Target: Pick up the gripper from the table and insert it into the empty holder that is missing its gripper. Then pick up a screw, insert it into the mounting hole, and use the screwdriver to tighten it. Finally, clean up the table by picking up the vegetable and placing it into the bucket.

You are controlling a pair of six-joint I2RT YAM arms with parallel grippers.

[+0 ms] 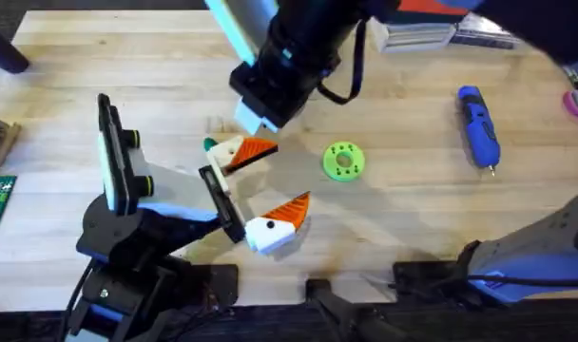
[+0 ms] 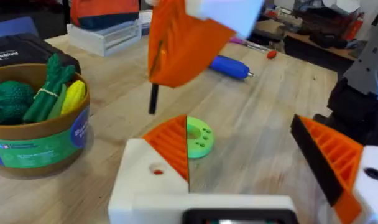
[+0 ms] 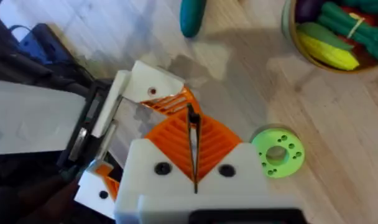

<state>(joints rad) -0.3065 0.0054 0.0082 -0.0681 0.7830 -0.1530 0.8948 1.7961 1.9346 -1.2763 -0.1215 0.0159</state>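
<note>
Overhead: I take the green ring point(image 1: 343, 160) as my mark. The left gripper point(image 1: 287, 176) lies just left of it, its white and orange fingers point(image 1: 254, 151) spread wide and grasping nothing, tips pointing toward the ring. The right arm crosses high under the camera. The right gripper point(image 1: 256, 119) hangs up-left of the ring, over the left gripper's far finger, and I cannot tell its jaws from here. The vegetable point(image 1: 210, 144), a teal stub, lies on the table well left of the ring, just beyond that same finger. The screwdriver point(image 1: 479, 123) lies well right of the ring, bit end toward the near edge.

Left wrist: the left gripper point(image 2: 239, 134) is released, with one finger touching or overlapping the ring point(image 2: 198, 138) and the other well apart from it. The right gripper point(image 2: 176, 50) hangs above the ring with a thin black rod point(image 2: 153, 99) sticking down from its orange pads. The bucket point(image 2: 33, 146) stands well to one side of the ring with green and yellow items inside. The screwdriver point(image 2: 229, 66) lies beyond the ring.

Right wrist: the right gripper point(image 3: 194, 149) is clenched on the thin black rod point(image 3: 193, 140), just beside the ring point(image 3: 277, 151). One left-gripper finger point(image 3: 152, 93) sits just past it. The vegetable point(image 3: 192, 15) lies farther from the ring, on bare wood. The bucket point(image 3: 295, 43) stands beyond the ring.
</note>
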